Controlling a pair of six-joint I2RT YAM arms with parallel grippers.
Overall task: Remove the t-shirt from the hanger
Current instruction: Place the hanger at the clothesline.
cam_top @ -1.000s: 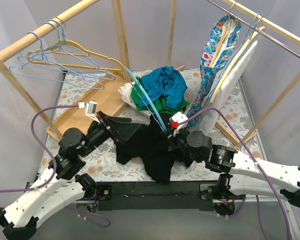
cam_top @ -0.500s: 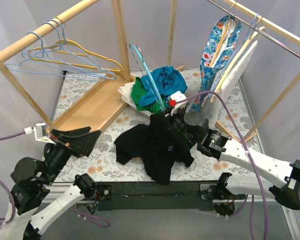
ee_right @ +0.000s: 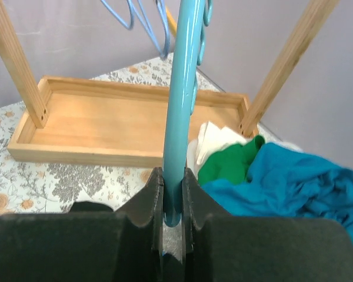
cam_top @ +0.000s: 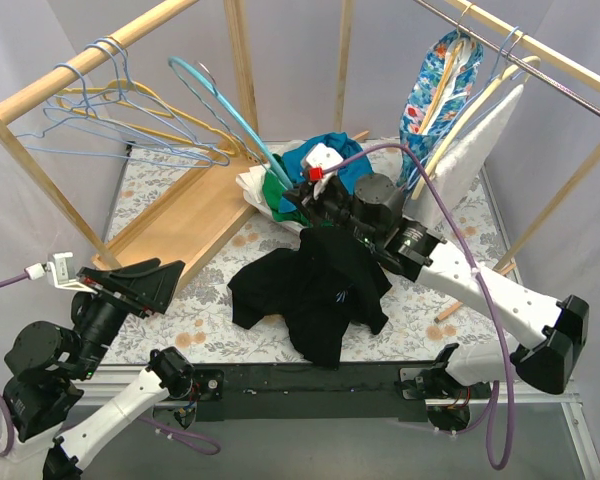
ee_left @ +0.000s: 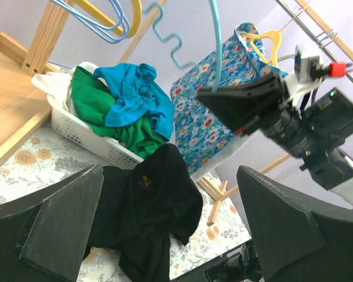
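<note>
While left hand gapes empty, right hand clamps the teal hanger.

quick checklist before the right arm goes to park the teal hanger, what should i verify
1. Grip on the hanger: right hand is shut on the teal hanger, which sits squarely between the fingers. Ok.
2. Shirt off the hanger: black t-shirt lies crumpled on the table, with no cloth on the hanger. Ok.
3. Left hand out of the way: open, empty, back near the table's near edge. Ok.
4. Hook clear of the wire hangers on the wooden rail: they look close in the top view, but the gap is unclear. Cannot tell.
</note>
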